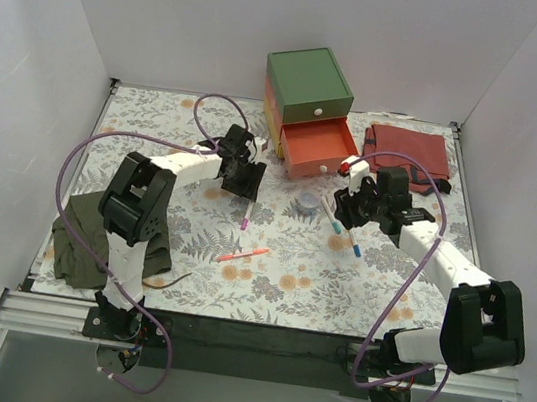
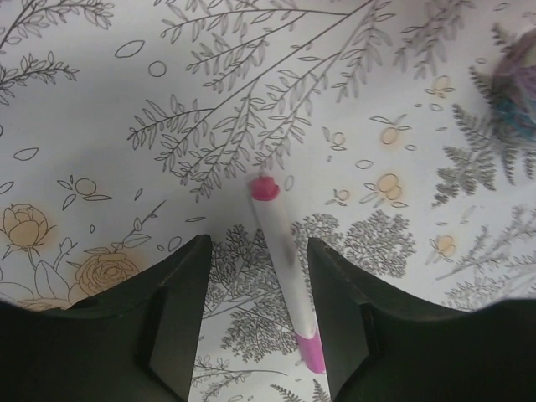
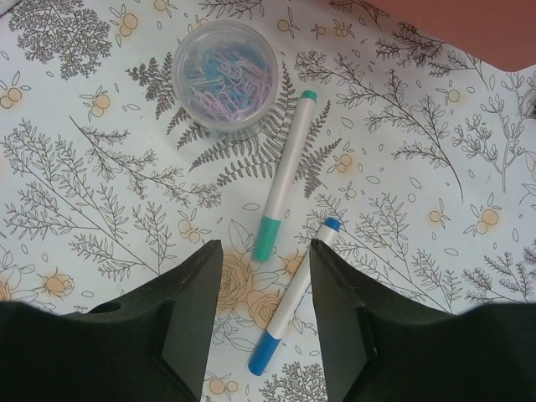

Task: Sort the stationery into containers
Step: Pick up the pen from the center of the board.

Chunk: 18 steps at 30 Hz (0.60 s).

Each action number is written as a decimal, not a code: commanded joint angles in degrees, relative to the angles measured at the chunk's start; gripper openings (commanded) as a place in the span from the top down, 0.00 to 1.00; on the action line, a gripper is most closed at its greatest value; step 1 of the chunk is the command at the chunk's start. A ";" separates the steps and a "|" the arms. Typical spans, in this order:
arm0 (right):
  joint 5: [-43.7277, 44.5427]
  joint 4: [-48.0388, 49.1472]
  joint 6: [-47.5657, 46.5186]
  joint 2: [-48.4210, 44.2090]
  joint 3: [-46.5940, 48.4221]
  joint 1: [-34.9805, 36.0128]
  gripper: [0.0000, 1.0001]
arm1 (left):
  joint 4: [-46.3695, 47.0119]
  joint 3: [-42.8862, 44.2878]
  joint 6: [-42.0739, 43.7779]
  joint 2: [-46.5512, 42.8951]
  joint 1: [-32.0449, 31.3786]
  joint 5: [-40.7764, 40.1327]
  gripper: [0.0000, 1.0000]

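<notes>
The box (image 1: 310, 81) has a green top layer, and its salmon-red drawer (image 1: 317, 148) is pulled open. My left gripper (image 1: 245, 189) (image 2: 258, 322) is open just above the table. A white marker with pink ends (image 2: 280, 268) (image 1: 245, 222) lies between its fingers. My right gripper (image 1: 345, 212) (image 3: 264, 322) is open. A white marker with blue ends (image 3: 295, 297) (image 1: 354, 242) lies between its fingers, near the right one. A teal-tipped marker (image 3: 285, 176) (image 1: 332, 216) lies just ahead. An orange-red pen (image 1: 243, 254) lies in the middle.
A small clear round tub of coloured paper clips (image 3: 224, 75) (image 1: 307, 203) stands between the grippers, in front of the drawer. A folded red cloth (image 1: 407, 151) lies at the back right. An olive-green cloth (image 1: 77, 233) lies at the left front. White walls enclose the table.
</notes>
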 commanded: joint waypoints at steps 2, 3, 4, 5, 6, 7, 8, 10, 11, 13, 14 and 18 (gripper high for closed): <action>-0.20 -0.08 -1.85 -2.96 1.85 -0.33 0.46 | -1.97 2.84 2.31 1.68 -1.18 -5.42 0.53; -0.12 -0.08 -1.59 -3.22 2.02 -0.24 0.46 | -2.06 2.93 2.58 2.03 -1.44 -5.60 0.54; 0.14 0.01 -1.41 -3.31 2.37 -0.24 0.46 | -2.23 2.93 2.84 2.56 -1.62 -6.03 0.55; 0.41 0.01 -1.24 -3.31 2.46 -0.24 0.46 | -2.32 2.93 3.11 2.82 -2.23 -6.04 0.56; 0.76 0.01 -1.06 -3.57 2.64 -0.42 0.46 | -2.41 2.84 3.98 3.00 -2.67 -6.04 0.60; 1.28 0.01 -0.89 -3.66 2.81 -0.42 0.46 | -2.50 2.58 4.51 3.44 -3.02 -6.21 0.62; 1.55 0.09 -0.80 -3.75 2.82 -0.59 0.46 | -2.59 2.40 5.04 3.61 -4.16 -6.56 0.63; 2.34 0.10 -0.71 -4.36 2.82 -0.77 0.46 | -3.02 2.05 7.32 4.14 -5.31 -7.09 0.67; 2.61 0.10 -0.80 -4.54 2.82 -1.12 0.46 | -3.37 2.22 8.46 4.41 -6.62 -7.96 0.69; 2.78 0.10 -0.97 -5.15 2.99 -1.30 0.46 | -6.43 3.88 10.84 6.16 -7.94 -9.28 0.75; 2.78 0.18 -1.15 -5.33 2.99 -1.73 0.45 | -7.58 4.59 11.37 8.25 -8.82 -9.81 0.78; 3.05 0.10 -0.97 -5.50 3.17 -2.88 0.45 | -9.62 4.87 12.25 7.93 -9.18 -10.61 1.00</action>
